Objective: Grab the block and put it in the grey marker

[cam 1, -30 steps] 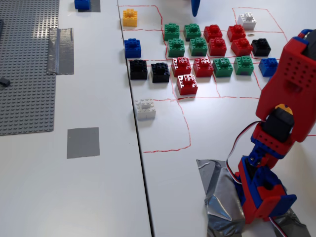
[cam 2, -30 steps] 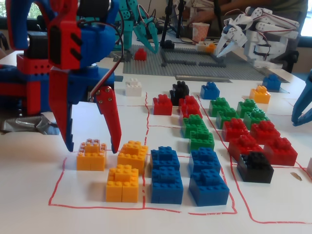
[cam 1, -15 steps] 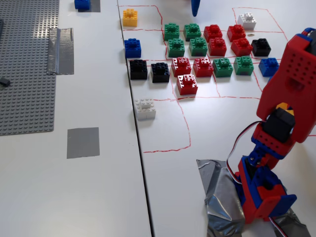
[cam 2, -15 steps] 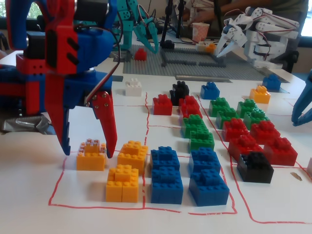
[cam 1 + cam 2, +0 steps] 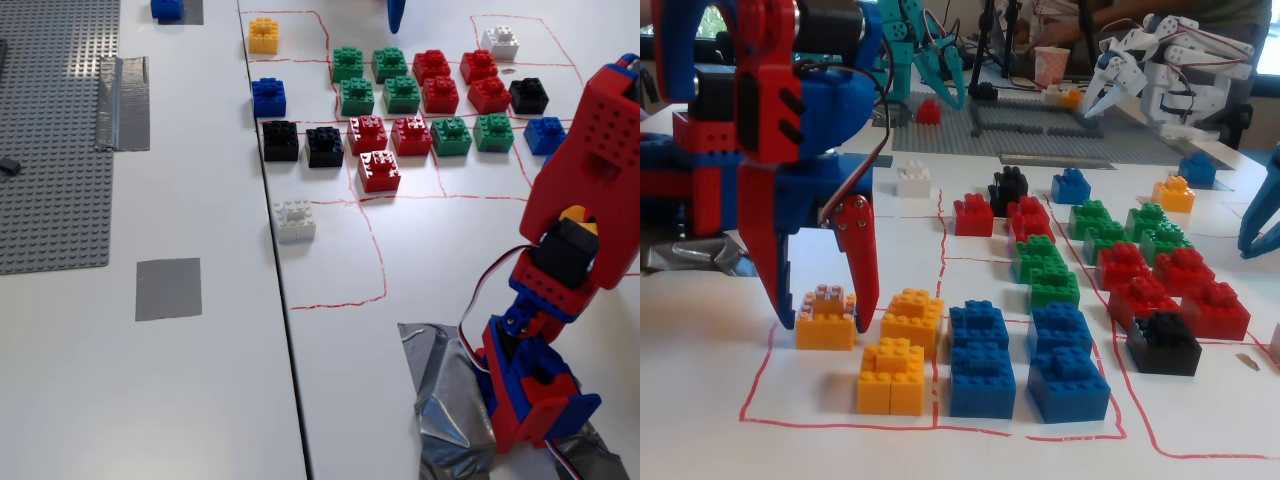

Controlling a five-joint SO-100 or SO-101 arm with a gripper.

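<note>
The white table (image 5: 200,400) carries the red-and-blue arm (image 5: 570,270), rows of coloured bricks, and the flat grey marker (image 5: 168,288) lying apart from them. In a fixed view the tool (image 5: 823,322) stands open, its fingers straddling the block (image 5: 826,320) without pinching it.

One fixed view looks steeply down over the table (image 5: 200,400); the other sits low, close, sharing the brick rows.
</note>
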